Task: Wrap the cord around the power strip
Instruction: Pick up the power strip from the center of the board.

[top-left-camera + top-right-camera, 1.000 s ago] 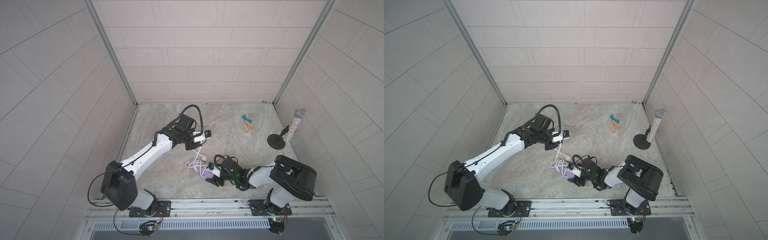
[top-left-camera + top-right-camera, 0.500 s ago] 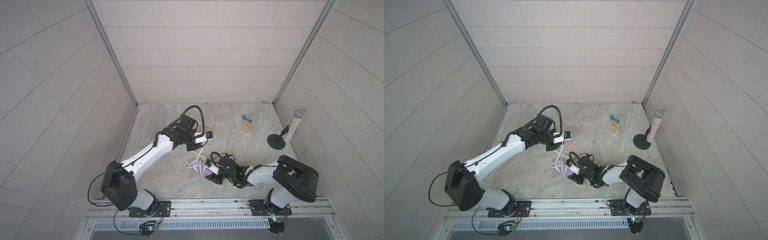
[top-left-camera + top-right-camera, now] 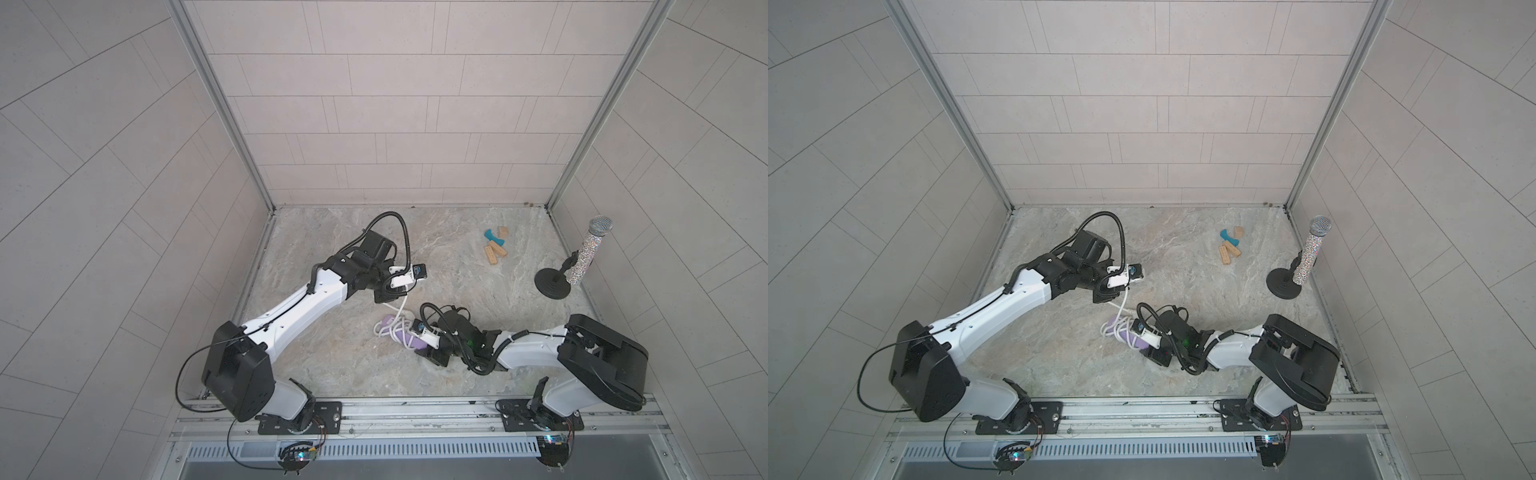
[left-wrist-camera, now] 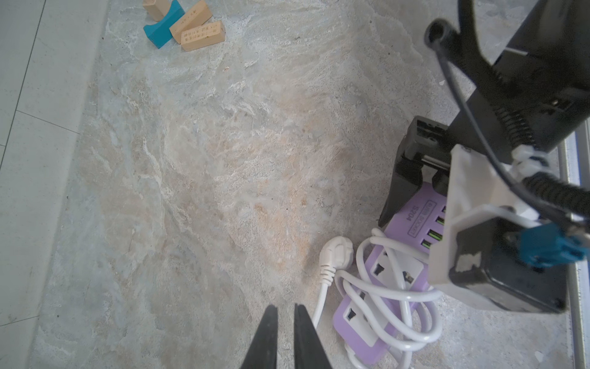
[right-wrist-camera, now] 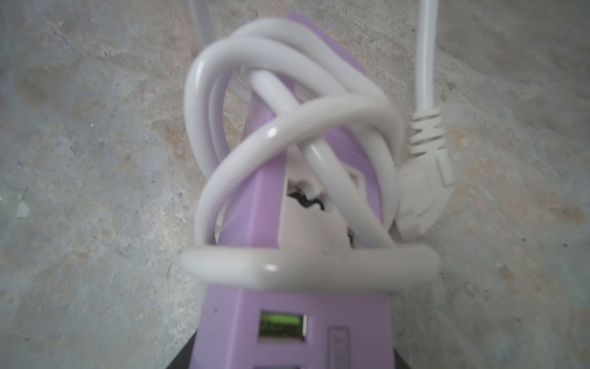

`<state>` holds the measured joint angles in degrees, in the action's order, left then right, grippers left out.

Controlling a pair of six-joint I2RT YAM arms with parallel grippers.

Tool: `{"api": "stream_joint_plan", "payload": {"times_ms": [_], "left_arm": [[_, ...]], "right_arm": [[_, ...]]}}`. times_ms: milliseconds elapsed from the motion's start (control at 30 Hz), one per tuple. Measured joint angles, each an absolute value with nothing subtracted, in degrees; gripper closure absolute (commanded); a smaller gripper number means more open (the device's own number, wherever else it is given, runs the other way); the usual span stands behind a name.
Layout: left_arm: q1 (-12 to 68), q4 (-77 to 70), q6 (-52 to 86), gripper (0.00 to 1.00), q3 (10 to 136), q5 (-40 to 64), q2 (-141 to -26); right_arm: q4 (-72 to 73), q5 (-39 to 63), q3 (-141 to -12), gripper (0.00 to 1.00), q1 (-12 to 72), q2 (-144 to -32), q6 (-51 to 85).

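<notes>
A small lilac plastic power strip (image 4: 412, 217) lies near the front middle of a grey-beige marbled tabletop (image 3: 457, 291), well apart from both side walls. A thin white cord (image 4: 392, 294) is looped loosely several times around its body, crossing the two white sockets. The flat white plug (image 4: 336, 252) rests on the surface just beside the strip.

The right gripper (image 3: 432, 347), low over the table, clamps the strip's end by the USB ports, with a black finger (image 4: 396, 191) pressed along its side edge. The left gripper (image 4: 285, 308) hangs above the table on the strip's far side. Its jaws are drawn to a thin slit with nothing seen between them, and the cord's free length runs just beside one fingertip.

Bare surface stretches from the strip to the back wall. Toward the back right sit tan wooden blocks (image 3: 494, 253) with a teal block (image 3: 494, 237). A glittery microphone (image 3: 582, 262) stands on a black round base near the right wall. The metal front rail (image 3: 415, 409) is near the strip.
</notes>
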<state>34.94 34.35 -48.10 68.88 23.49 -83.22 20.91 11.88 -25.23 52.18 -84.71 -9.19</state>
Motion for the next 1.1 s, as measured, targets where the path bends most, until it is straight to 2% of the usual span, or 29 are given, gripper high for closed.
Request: {"api": "stream_joint_plan", "payload": {"times_ms": [300, 467, 667, 867, 1100], "left_arm": [[36.4, 41.5, -49.1, 0.85, 77.2, 23.0, -84.1], [39.3, 46.3, -51.1, 0.85, 85.6, 20.4, -86.8], [43.7, 51.4, -53.5, 0.91, 95.4, 16.2, -91.6], [47.0, 54.0, -53.8, 0.99, 97.8, 14.4, -91.8], [49.1, 55.2, -52.9, 1.00, 98.9, 11.9, -91.2]], "right_arm": [[19.4, 10.1, -21.3, 1.00, 52.5, -74.1, -18.4], [19.4, 11.2, -21.1, 1.00, 52.5, -67.5, -20.9], [19.6, 9.0, -21.6, 1.00, 52.5, -63.8, -18.9], [20.1, 4.6, -21.7, 1.00, 49.2, -61.5, -13.0], [22.2, 3.7, -21.6, 1.00, 44.6, -59.2, -8.3]]}}
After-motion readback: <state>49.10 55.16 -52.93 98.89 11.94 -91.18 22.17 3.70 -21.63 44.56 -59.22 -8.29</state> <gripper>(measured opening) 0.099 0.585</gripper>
